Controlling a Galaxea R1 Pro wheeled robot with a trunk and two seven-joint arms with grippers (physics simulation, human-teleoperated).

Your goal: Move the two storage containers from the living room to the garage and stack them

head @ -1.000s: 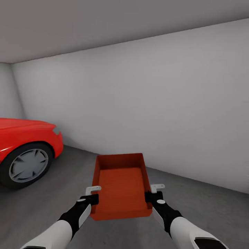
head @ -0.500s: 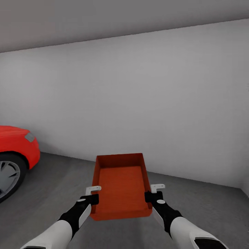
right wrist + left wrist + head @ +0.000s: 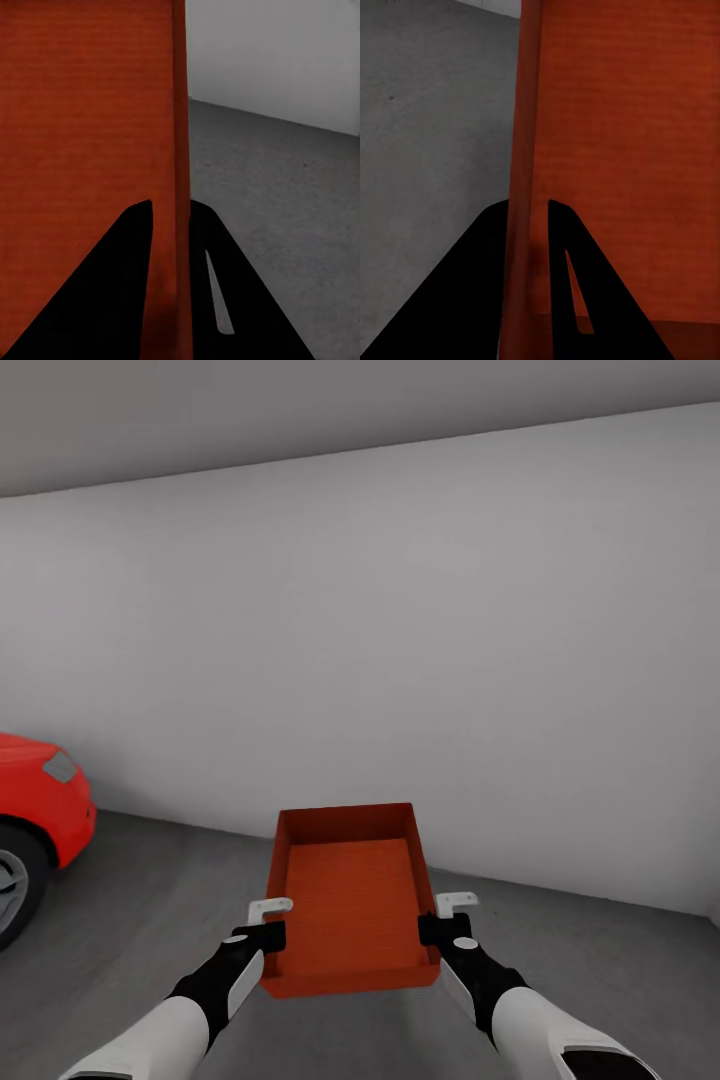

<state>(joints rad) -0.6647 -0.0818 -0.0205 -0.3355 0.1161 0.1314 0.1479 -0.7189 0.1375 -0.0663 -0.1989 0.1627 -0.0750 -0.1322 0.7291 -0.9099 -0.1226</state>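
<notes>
We carry one storage container (image 3: 350,895) out in front of us, held up above the floor (image 3: 150,920) of the garage, between our two grippers. Our left gripper (image 3: 268,932) is closed on the container's left wall near its near corner; in the left wrist view one dark finger (image 3: 480,292) sits outside that wall and the other inside it. Our right gripper (image 3: 437,928) pinches the right wall in the same way, with a finger (image 3: 112,292) inside the box and its mate outside. The container (image 3: 615,150) is open on top and holds nothing; we see its ribbed orange bottom bare. A pale wall (image 3: 400,660) stands beyond it, and the nose of a red car (image 3: 40,800) shows at our left, well apart from the box.
</notes>
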